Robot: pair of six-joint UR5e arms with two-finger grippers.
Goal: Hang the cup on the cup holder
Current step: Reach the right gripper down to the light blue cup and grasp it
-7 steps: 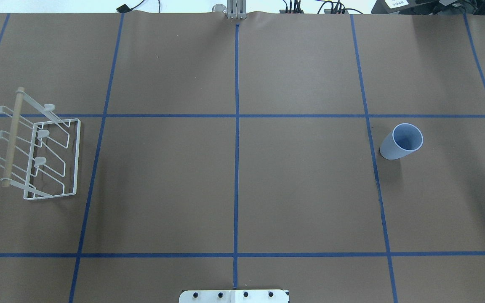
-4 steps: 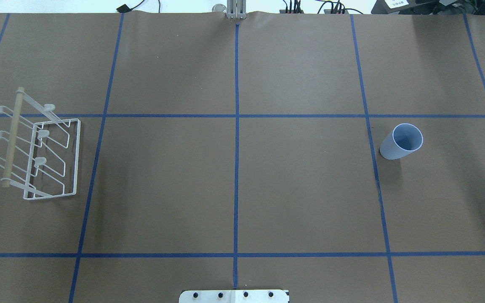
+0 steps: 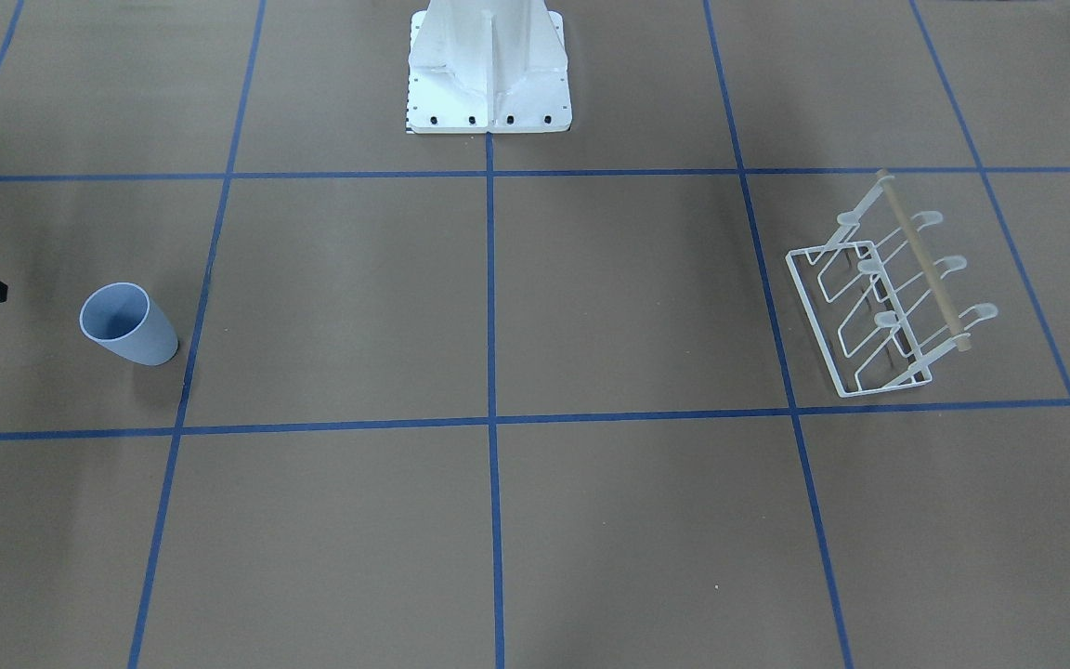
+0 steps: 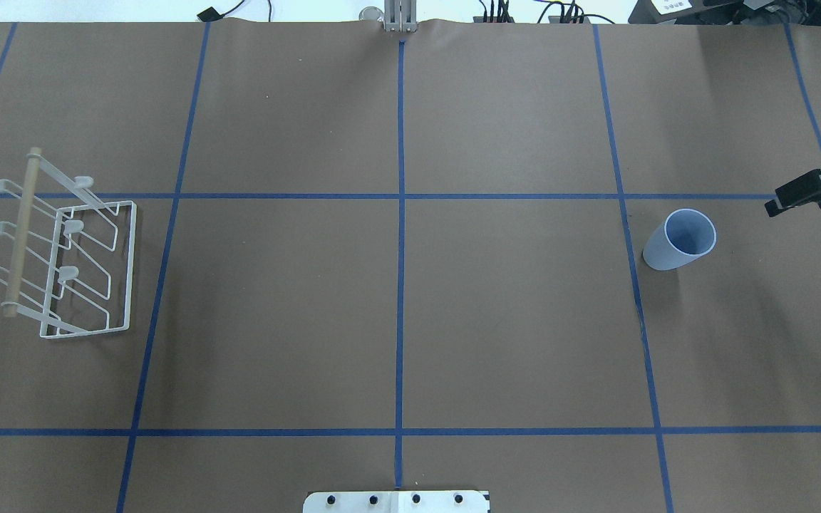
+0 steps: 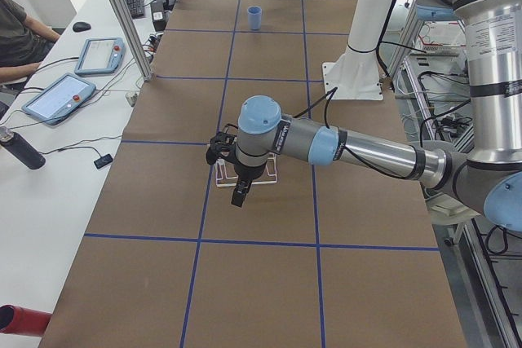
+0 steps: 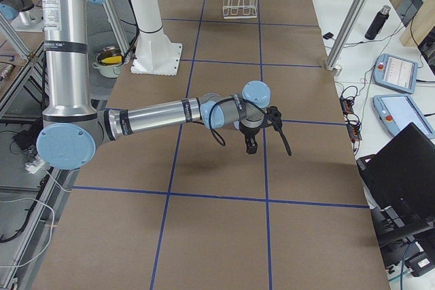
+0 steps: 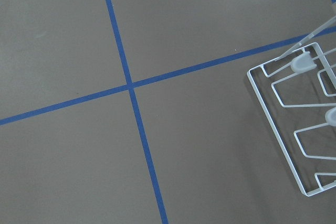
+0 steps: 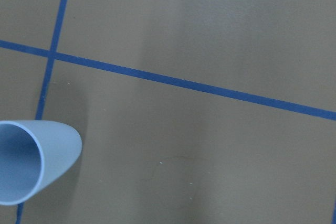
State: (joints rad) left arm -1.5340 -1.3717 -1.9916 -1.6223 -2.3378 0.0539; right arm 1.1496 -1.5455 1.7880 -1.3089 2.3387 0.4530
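Scanning from the left: white wire cup holder (image 4: 21, 235) with pale wooden rod, standing on brown table (image 4: 275, 320); left gripper (image 5: 239, 195) hanging above it, spread impossible to tell. Well to the right, small light blue plastic cup (image 4: 678, 242) upright, near wide-spread right gripper (image 4: 802, 153), apart.

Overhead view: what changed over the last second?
The right end effector has come in from the overhead view's right edge and now hangs near the cup, apart from it. Nothing was taken hold of or let go. The cup, upright, and the holder have not moved.
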